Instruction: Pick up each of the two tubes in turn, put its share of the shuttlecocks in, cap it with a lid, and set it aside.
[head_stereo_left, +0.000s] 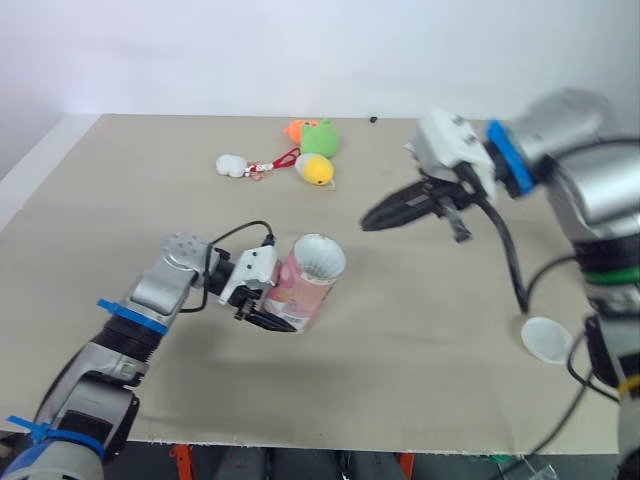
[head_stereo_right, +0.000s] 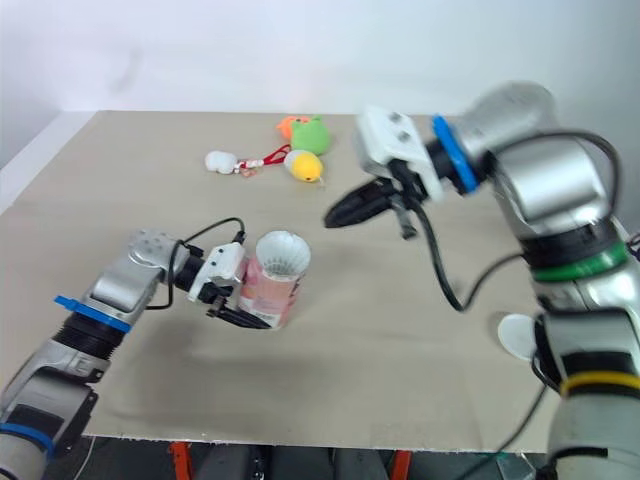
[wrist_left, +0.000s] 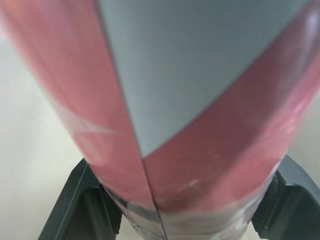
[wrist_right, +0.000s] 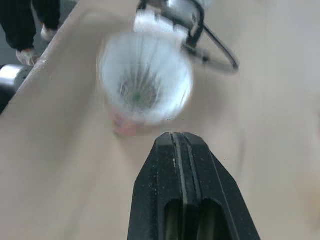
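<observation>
Seen from the head, the left gripper (head_stereo_left: 272, 316) is clamped low on the pink tube (head_stereo_left: 303, 290), which leans away from its fingers. I cannot tell whether the tube's base rests on the table (head_stereo_left: 420, 380) or sits just off it. A white shuttlecock (head_stereo_left: 319, 257) sits in the mouth, well above those fingers. The right gripper (head_stereo_left: 376, 218) hangs apart from the tube, tips aimed toward it, its fingers pressed together and holding nothing. The white lid (head_stereo_left: 547, 338) lies well to the right of them, near the table's edge. The left wrist view has the tube wedged between both black fingers (wrist_left: 82, 210), low on its wall. Held that low and tilted, it could pivot or slip if pushed at the top. The right wrist view looks past the shut fingertips straight into the feather skirt, just ahead of them. An off-centre press could crush the feathers, and a skirt standing proud of the rim would likely keep the lid from seating.
</observation>
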